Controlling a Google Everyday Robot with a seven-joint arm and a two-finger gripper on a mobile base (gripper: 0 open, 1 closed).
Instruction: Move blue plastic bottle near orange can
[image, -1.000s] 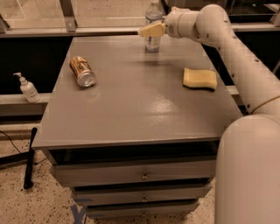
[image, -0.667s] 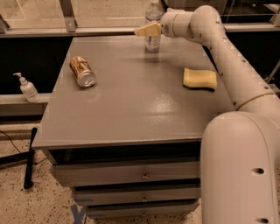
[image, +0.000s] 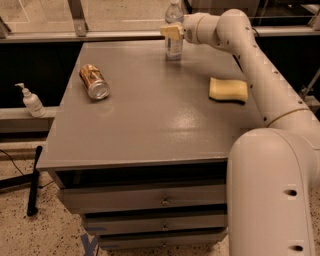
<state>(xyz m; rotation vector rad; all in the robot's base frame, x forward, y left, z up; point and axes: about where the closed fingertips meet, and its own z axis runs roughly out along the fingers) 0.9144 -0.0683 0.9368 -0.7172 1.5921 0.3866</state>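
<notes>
Well — the blue plastic bottle (image: 173, 49) stands upright, cap up, claw (image: 171, 31) at its shoulder, grip unclear.

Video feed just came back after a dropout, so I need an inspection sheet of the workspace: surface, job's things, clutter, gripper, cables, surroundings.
Surface: grey table top, flat, with a light glare mid-way.
Job's things: blue plastic bottle upright near the far edge; orange can lying on its side on the left part, well apart from the bottle.
Clutter: yellow sponge on the right part.
Gripper: gripper at the bottle's mid-height, arm reaching in from the right.
Cables: thin dark cord on the floor, left of the cabinet.
Surroundings: white pump bottle on a ledge to the left; black rod at floor level; drawers below the top.
</notes>
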